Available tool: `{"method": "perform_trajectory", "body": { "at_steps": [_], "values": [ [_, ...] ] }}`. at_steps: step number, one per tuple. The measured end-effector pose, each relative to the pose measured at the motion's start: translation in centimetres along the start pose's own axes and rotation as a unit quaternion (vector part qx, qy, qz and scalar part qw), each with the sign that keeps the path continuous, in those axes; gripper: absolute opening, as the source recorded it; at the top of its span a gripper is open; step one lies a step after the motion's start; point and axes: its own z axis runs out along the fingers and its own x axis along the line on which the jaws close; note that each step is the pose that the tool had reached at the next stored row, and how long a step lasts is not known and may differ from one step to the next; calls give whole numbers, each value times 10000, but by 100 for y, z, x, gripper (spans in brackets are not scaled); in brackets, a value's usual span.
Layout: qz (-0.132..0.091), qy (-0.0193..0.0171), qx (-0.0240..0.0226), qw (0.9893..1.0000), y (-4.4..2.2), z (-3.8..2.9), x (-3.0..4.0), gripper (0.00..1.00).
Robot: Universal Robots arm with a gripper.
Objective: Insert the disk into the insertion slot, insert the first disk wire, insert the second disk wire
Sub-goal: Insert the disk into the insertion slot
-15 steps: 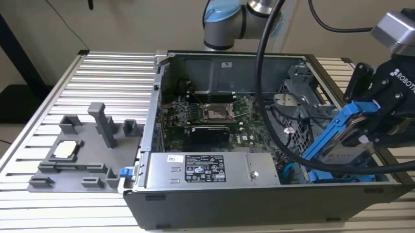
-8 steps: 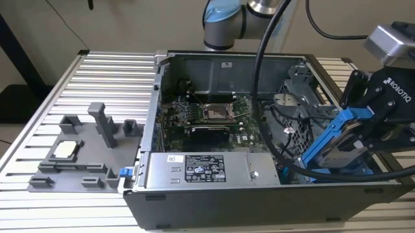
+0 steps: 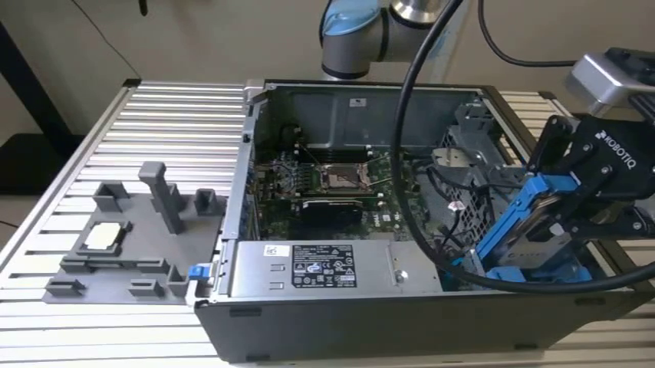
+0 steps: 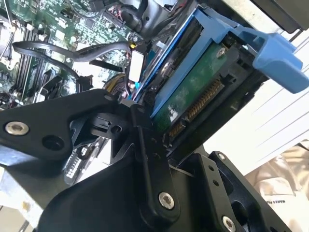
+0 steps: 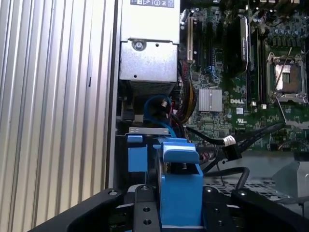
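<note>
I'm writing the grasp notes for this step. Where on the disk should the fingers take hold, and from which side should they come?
Pinch the disk across its two broad flat faces near the connector end, coming from that end, as the gripper seems to hold it now. Flat parallel faces suit the fingers, and the far end is left free, tilted down toward the case.
</note>
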Motion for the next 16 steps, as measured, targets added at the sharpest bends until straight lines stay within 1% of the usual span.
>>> {"method": "perform_trajectory", "body": {
  "at_steps": [2,7,8,10,11,14,16],
  "values": [
    [-10,-7,0,10000,-1,11,-6,33],
    [-15,-9,0,10000,-3,12,-7,33],
    [-17,-14,1,10000,-5,16,-8,34],
    [-17,-9,-1,10000,-4,14,-8,34],
    [-17,-7,-1,10000,-4,12,-7,40],
    [-18,-6,-1,10000,-2,11,-7,40],
    [-17,-5,-1,10000,1,-10,-9,40]
  ]
}}
